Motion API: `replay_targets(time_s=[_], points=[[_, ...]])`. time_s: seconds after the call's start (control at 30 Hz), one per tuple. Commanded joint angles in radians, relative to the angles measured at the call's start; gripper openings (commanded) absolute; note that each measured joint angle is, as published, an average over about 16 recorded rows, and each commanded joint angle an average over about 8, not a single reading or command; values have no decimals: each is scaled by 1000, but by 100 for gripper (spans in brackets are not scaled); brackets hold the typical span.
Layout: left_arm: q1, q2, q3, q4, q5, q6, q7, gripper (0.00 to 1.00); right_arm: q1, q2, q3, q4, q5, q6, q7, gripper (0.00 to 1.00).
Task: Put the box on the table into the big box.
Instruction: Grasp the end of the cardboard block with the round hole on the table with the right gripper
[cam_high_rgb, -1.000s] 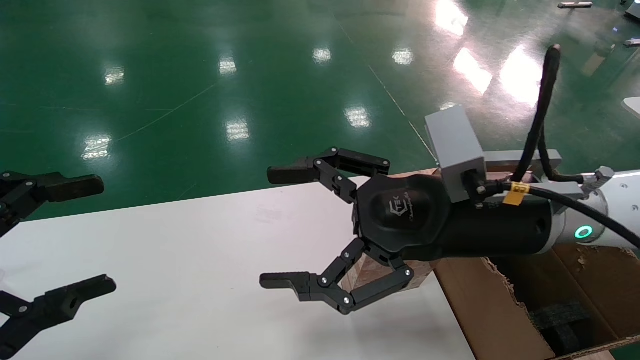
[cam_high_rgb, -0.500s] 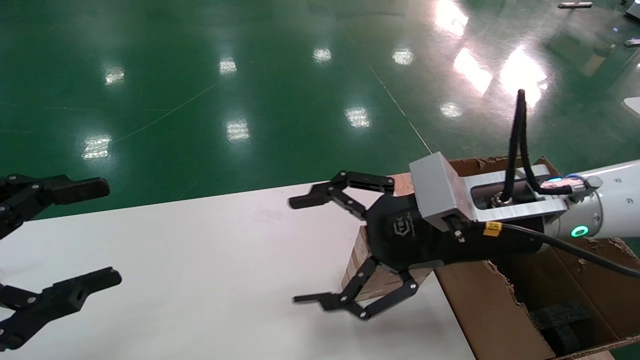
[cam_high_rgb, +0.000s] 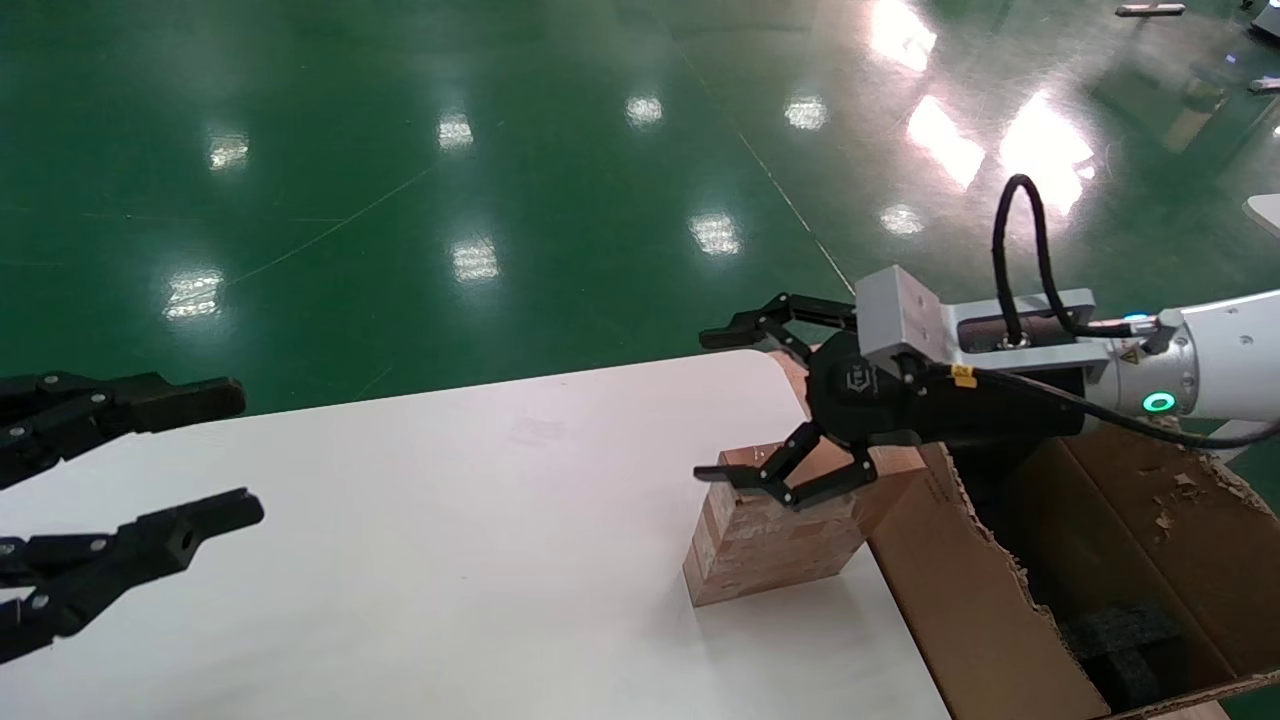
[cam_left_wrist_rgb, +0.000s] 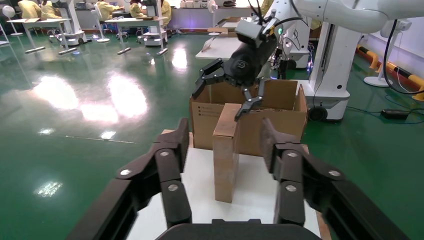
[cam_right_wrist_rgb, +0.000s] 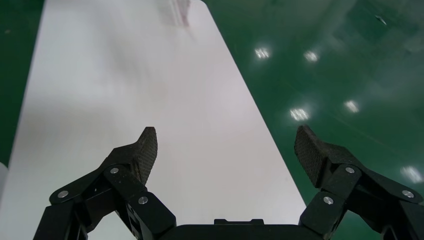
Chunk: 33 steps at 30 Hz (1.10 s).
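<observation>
The box (cam_high_rgb: 775, 530) is a small brown carton standing upright on the white table (cam_high_rgb: 450, 560), close against the big box (cam_high_rgb: 960, 620). My right gripper (cam_high_rgb: 712, 405) hangs open just above the box's top, one finger over its near top edge and the other past its far side. In the right wrist view the right gripper (cam_right_wrist_rgb: 225, 145) shows table and a strip of green floor between its fingers. My left gripper (cam_high_rgb: 235, 452) stands open at the table's left end. In the left wrist view the left gripper (cam_left_wrist_rgb: 225, 145) faces the box (cam_left_wrist_rgb: 225, 165) from well away.
The big box's torn rim rises at the table's right end, with black foam (cam_high_rgb: 1110, 640) inside. Green floor (cam_high_rgb: 500, 150) lies beyond the table's far edge. A white robot column (cam_left_wrist_rgb: 330, 60) stands behind the big box (cam_left_wrist_rgb: 280, 115).
My right gripper has drawn back to the right and away from the camera, uncovering the box, and now sits over its top. The left gripper has edged slightly right, its fingers a little closer together.
</observation>
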<state>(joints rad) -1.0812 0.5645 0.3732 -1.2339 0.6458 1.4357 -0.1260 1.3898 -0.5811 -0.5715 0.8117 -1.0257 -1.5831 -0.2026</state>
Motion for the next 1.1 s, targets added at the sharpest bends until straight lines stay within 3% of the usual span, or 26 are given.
replay_targets(time_s=[0.03, 0.53, 1.1], points=[[0, 0, 0, 0, 0, 0, 0, 0, 19, -7, -21, -45, -8, 0, -22, 100], [0, 0, 0, 0, 0, 0, 0, 0, 124, -9, -165, -248, -123, -1, -185, 100], [0, 0, 0, 0, 0, 0, 0, 0, 175, -38, -301, -369, -116, -3, -260, 100]])
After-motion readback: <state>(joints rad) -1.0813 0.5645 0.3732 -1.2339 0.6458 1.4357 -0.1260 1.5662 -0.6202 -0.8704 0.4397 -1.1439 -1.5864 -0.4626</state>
